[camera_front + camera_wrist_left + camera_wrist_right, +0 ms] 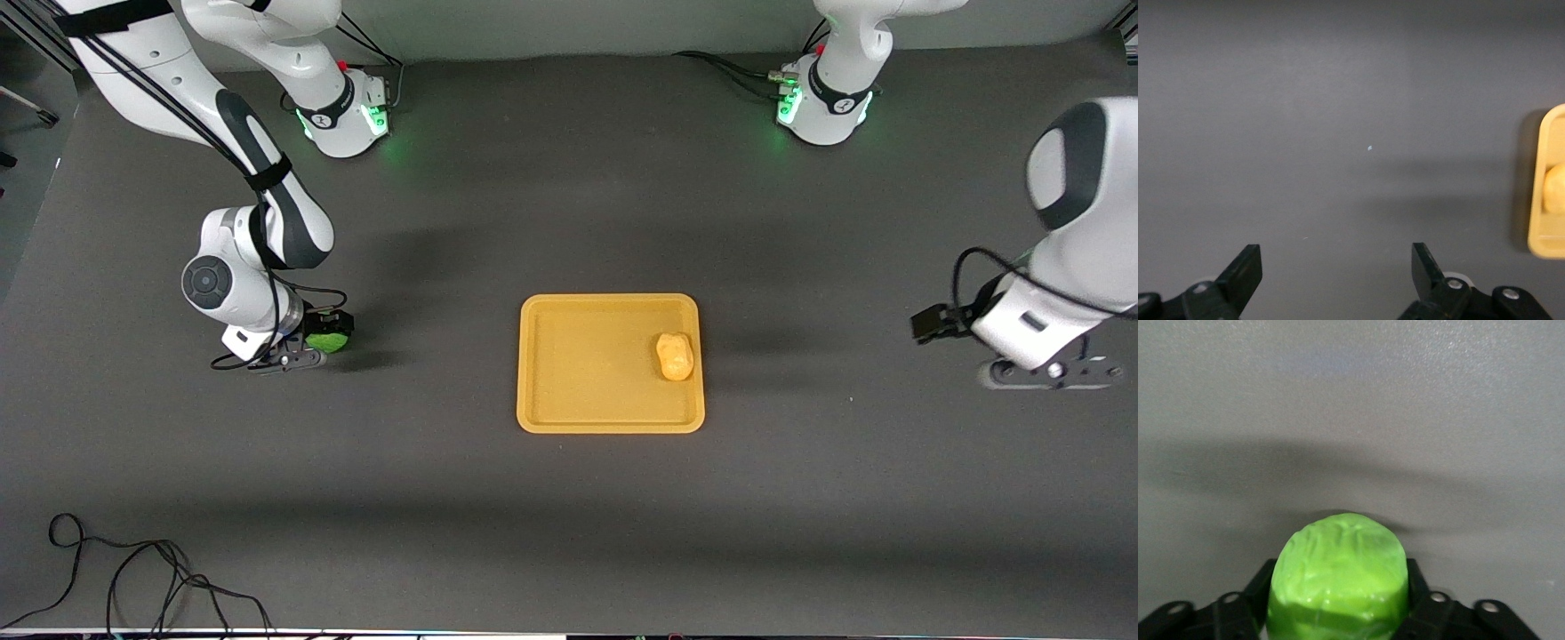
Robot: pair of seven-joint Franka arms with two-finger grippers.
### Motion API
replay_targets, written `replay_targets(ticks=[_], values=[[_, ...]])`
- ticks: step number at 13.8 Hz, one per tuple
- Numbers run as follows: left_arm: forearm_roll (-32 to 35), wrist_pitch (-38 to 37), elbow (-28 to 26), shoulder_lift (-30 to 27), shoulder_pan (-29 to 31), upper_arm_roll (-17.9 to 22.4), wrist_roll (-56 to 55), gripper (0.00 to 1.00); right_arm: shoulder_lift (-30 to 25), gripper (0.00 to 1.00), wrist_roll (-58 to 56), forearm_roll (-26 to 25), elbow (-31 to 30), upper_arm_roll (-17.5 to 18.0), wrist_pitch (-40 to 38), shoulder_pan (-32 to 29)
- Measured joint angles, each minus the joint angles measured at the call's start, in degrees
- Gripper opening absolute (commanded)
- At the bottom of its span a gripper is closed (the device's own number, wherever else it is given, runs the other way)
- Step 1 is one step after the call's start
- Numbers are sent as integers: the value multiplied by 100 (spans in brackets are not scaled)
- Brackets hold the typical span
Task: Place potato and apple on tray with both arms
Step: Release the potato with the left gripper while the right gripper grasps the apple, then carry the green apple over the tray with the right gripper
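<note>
Potato (675, 356): yellow-tan lumpy oval, lying inside the tray (587, 418), close against the rim at the left arm's end. A slice of it shows at the edge of the left wrist view.

Tray: yellow-orange rectangle with rounded corners and a low raised rim, flat on the dark grey surface (569, 507) about midway between the two arms. Nothing else is in it.

Apple (1338, 580): bright green, round, dimpled top. Located toward the right arm's end of the surface, well apart from the tray, down at surface level. Between the black fingers (1251, 600) of the right end effector (307, 342), which is closing around it.

Left end effector (1337, 275): fingers spread wide with nothing between them, over bare surface toward the left arm's end, apart from the tray. This arm is moving.

Other: black cable (133, 578) looped on the surface at the edge nearest the front camera, toward the right arm's end. Two round bases lit green, (342, 111) and (822, 107).
</note>
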Motion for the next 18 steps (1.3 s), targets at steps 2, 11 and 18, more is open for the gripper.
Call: replay_targets(ticks=[2,11,18], values=[[-1,4,-168,-162,121,-3,243,100,-115,0,7,0,62,-8,-60,-2],[-51,17,-187,-210,242,-59,884,100,-231,0,1708,51,4633,67,-4598,571],[-53,22,-190,-213,271,-59,924,100,1511,0,4391,50,6250,102,-4043,2774]])
